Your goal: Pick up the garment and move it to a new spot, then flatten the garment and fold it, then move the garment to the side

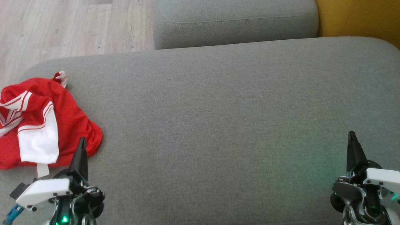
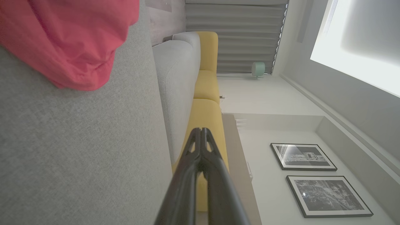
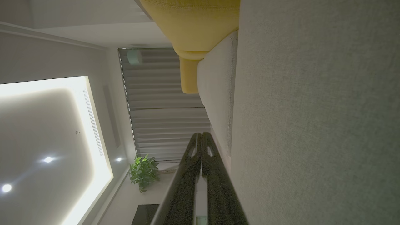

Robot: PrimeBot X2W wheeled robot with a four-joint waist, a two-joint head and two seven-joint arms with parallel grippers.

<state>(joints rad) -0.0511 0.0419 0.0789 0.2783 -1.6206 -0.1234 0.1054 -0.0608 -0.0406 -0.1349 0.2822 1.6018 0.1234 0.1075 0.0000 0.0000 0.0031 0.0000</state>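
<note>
The garment (image 1: 47,125), red mesh-like cloth with white panels and stripes, lay crumpled at the left end of the grey sofa cushion (image 1: 218,125), close to that cushion's left edge and just ahead of the left fingers (image 1: 80,156). Those fingers were pressed together with nothing between them and pointed level out over the heap's near right part, held clear above it. The right fingers (image 1: 354,153) were likewise closed and empty, well apart from the cloth at the far right of the cushion. The fabric looked light, thin and limp, likely to sag and slide in a loose pinch, so a bunched fold or a hemmed edge would probably give the surest hold; the near red hem or the white panel's lower border seemed the handiest places. Whether it was a shirt or shorts could not be told from the crumpled heap. A white tab (image 1: 42,170) trailed from its near side. The middle of the cushion lay bare as a spot for spreading. A second grey cushion (image 1: 234,22) sat behind, a yellow one (image 1: 359,18) beyond the right corner, and wooden floor (image 1: 62,25) to the left, where cloth could slip off.
</note>
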